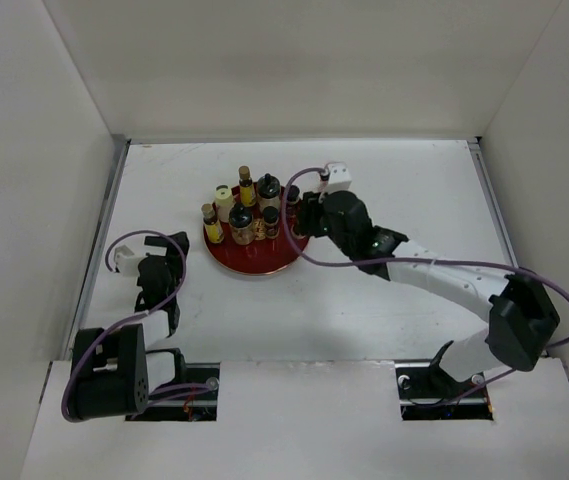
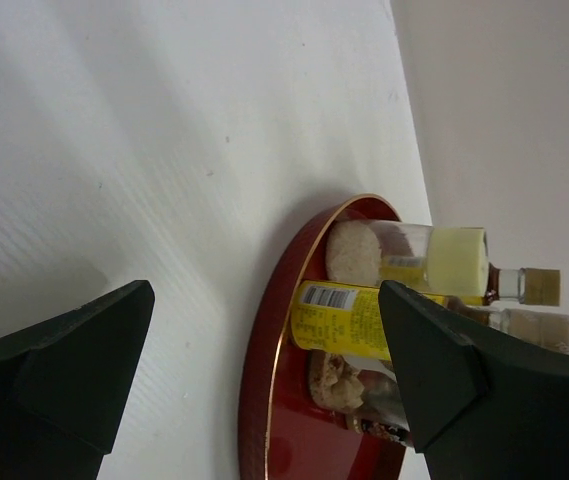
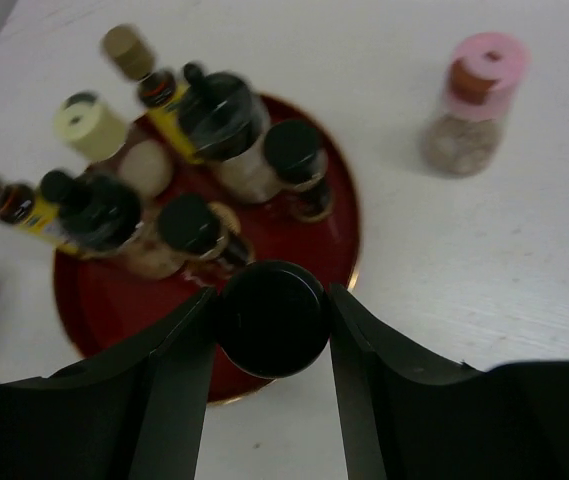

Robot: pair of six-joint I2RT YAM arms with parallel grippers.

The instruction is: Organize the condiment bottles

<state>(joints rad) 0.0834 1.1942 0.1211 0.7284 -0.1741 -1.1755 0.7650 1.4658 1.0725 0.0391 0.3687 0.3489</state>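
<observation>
Several condiment bottles (image 1: pixel 244 215) stand on the round red tray (image 1: pixel 254 264): black-capped ones, yellow-labelled ones and a cream-capped one (image 1: pixel 224 200). My right gripper (image 1: pixel 302 216) is at the tray's right edge, shut on a black-capped bottle (image 3: pixel 271 325) whose cap sits between the fingers (image 3: pixel 179 370) over the tray rim (image 3: pixel 349 235). A pink-capped bottle (image 3: pixel 474 100) stands on the table outside the tray. My left gripper (image 1: pixel 167 262) is open and empty, left of the tray. Its wrist view shows the tray rim (image 2: pixel 264 350), a yellow-labelled bottle (image 2: pixel 349 320) and the cream bottle (image 2: pixel 454 260).
White walls enclose the table (image 1: pixel 394 310) on the left, back and right. The right arm (image 1: pixel 434 275) reaches across the table from the near right. The tray sits left of centre, towards the back.
</observation>
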